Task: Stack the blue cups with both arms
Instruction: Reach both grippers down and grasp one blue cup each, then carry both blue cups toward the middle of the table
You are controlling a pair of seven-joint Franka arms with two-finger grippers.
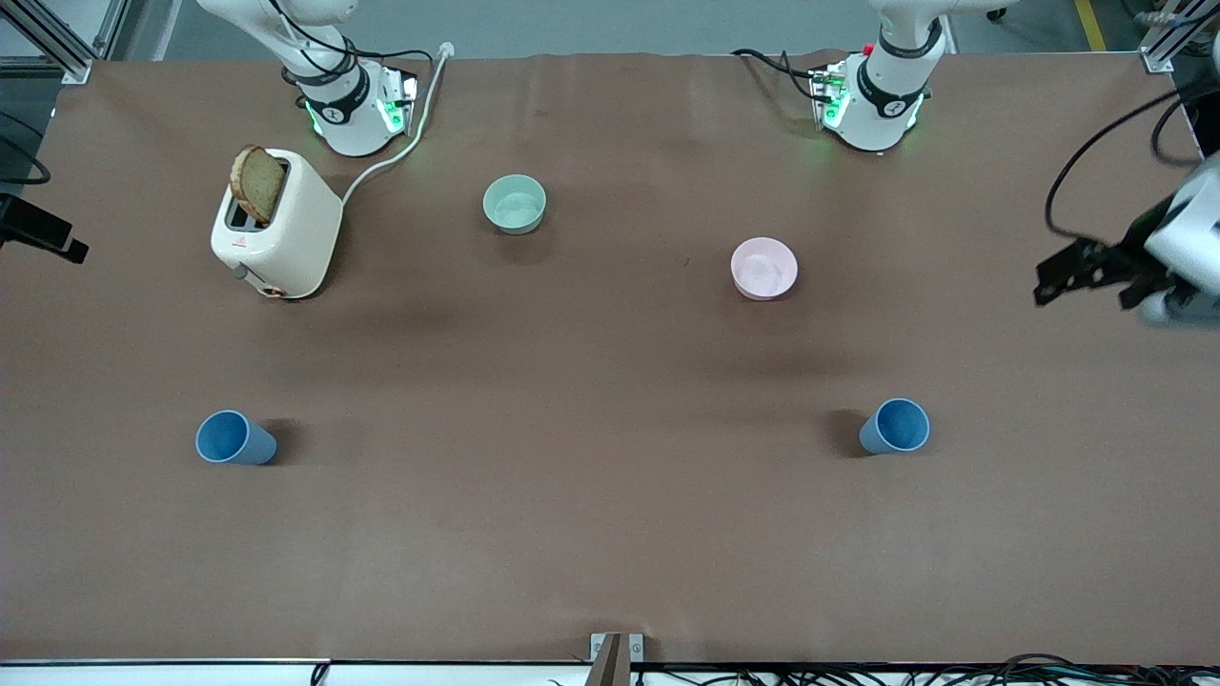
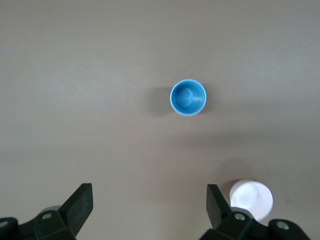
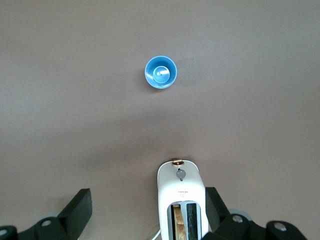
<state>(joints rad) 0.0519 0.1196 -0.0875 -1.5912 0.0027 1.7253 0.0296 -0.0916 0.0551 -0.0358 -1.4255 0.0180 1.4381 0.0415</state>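
Two blue cups stand upright on the brown table, both nearer the front camera than the bowls. One cup (image 1: pixel 233 438) is toward the right arm's end and shows in the right wrist view (image 3: pixel 161 72). The other cup (image 1: pixel 894 426) is toward the left arm's end and shows in the left wrist view (image 2: pixel 188 97). My left gripper (image 1: pixel 1087 286) (image 2: pixel 150 200) hangs high at the left arm's end, open and empty. My right gripper (image 3: pixel 149 202) is high over the toaster, open and empty; in the front view only its dark tip (image 1: pixel 57 243) shows at the edge.
A white toaster (image 1: pixel 276 224) (image 3: pixel 181 200) with a bread slice (image 1: pixel 257 183) stands in front of the right arm's base. A pale green bowl (image 1: pixel 514 203) and a pink bowl (image 1: pixel 763 268) (image 2: pixel 251 199) sit farther from the front camera than the cups.
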